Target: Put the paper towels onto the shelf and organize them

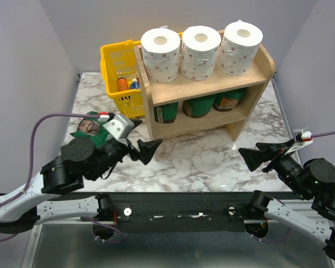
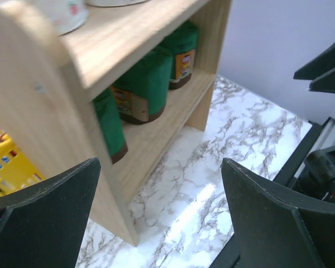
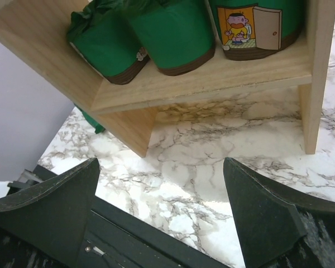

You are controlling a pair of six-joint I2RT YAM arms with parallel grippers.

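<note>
Three white dotted paper towels (image 1: 161, 47) (image 1: 200, 44) (image 1: 242, 41) stand upright in a row on the top tier of the wooden shelf (image 1: 209, 85). Three green-wrapped rolls (image 1: 199, 105) sit on the lower tier, also seen in the left wrist view (image 2: 145, 84) and the right wrist view (image 3: 173, 33). My left gripper (image 1: 148, 147) hovers open and empty over the marble, just in front of the shelf's left foot (image 2: 114, 218). My right gripper (image 1: 255, 151) is open and empty near the front right, facing the lower tier (image 3: 212, 78).
A yellow plastic basket (image 1: 118, 61) holding small bottles stands against the shelf's left side. A flat green bag (image 1: 89, 127) lies on the marble table (image 1: 201, 151) beside my left arm. Walls close in the left, back and right.
</note>
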